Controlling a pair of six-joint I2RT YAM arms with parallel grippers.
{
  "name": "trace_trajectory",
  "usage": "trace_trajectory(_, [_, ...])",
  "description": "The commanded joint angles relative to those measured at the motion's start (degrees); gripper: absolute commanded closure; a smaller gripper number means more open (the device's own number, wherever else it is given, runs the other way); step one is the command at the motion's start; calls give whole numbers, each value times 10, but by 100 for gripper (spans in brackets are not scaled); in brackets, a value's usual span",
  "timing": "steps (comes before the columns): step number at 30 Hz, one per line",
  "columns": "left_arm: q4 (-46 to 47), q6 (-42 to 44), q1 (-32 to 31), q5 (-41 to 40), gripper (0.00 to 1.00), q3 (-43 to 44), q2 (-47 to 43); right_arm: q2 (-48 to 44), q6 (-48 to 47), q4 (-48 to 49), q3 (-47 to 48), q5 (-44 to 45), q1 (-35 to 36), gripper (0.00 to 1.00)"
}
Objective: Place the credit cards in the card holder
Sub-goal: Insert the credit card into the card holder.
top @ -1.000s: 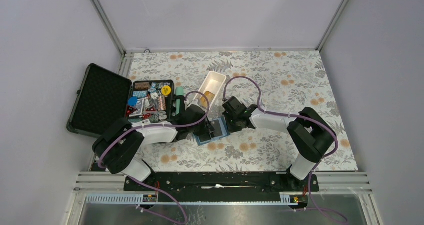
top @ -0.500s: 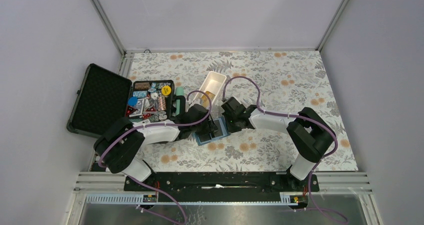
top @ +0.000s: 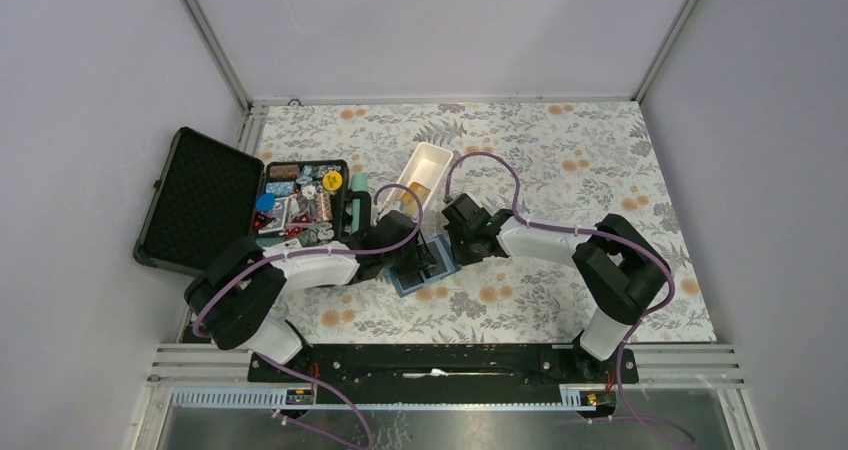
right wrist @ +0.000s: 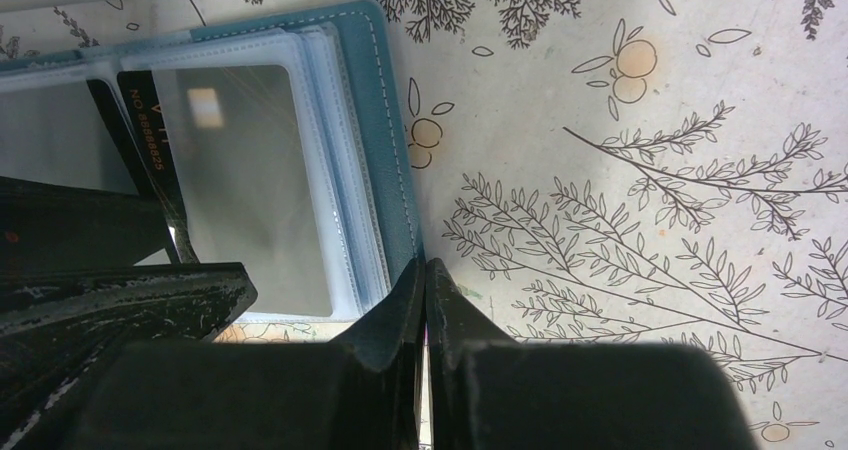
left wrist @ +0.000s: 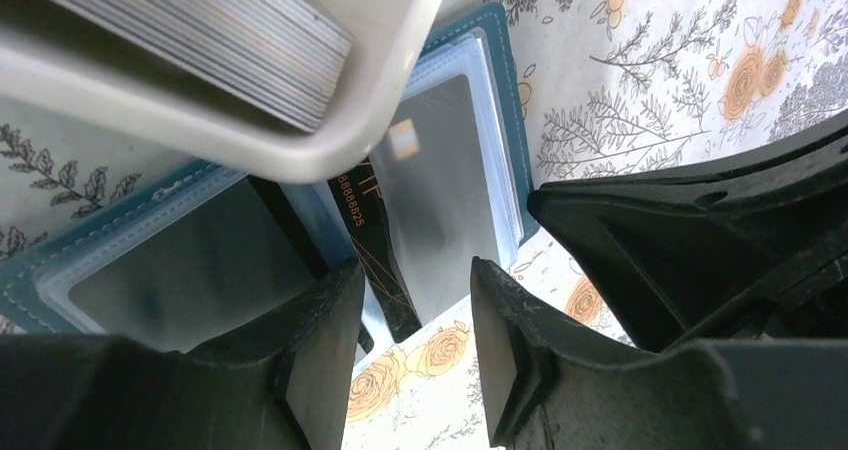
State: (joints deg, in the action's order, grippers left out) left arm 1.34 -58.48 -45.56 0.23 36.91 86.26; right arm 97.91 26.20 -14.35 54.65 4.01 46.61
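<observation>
1. Lying open and flat on the floral table cover (right wrist: 650,170), the teal card holder (right wrist: 385,120) sits between the two arms, its clear inner sleeves facing up.
2. A dark card (left wrist: 372,255) with pale digits printed along one edge is partly inside a clear sleeve near the holder's fold. One long edge and an end of it show outside the plastic.
3. The left gripper (left wrist: 415,280) hangs just above that spot with its jaws parted. The exposed end of the dark card and a strip of sleeve show in the gap, and neither finger is clamped on anything.
4. The right gripper (right wrist: 425,275) has its fingers pressed together with no gap. Their joined tip meets the holder's outer stitched edge, on the side away from the fold. I cannot tell whether any of that edge is pinched between them.
5. The two grippers are close together over the holder, and each wrist view shows the other's black body.
6. A white tray (left wrist: 330,140) stands just beyond the holder, one corner overhanging it in the left wrist view, with a stack of thin cards (left wrist: 230,40) inside.
7. Farther left, a black foam-lined case (top: 195,200) lies open, with mixed colourful trinkets (top: 300,205) in its base.
</observation>
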Motion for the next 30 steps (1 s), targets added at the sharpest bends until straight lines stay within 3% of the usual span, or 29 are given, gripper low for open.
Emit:
trace_trajectory(1, [-29, -5, -11, 11, 55, -10, -23, 24, 14, -7, 7, -6, 15, 100])
trace_trajectory(21, [-85, 0, -25, 0, 46, -1, -49, 26, 14, -6, 7, -9, 16, 100])
trace_trajectory(30, [-79, -2, -28, 0, 60, 4, -41, 27, 14, -6, 6, -13, 16, 100])
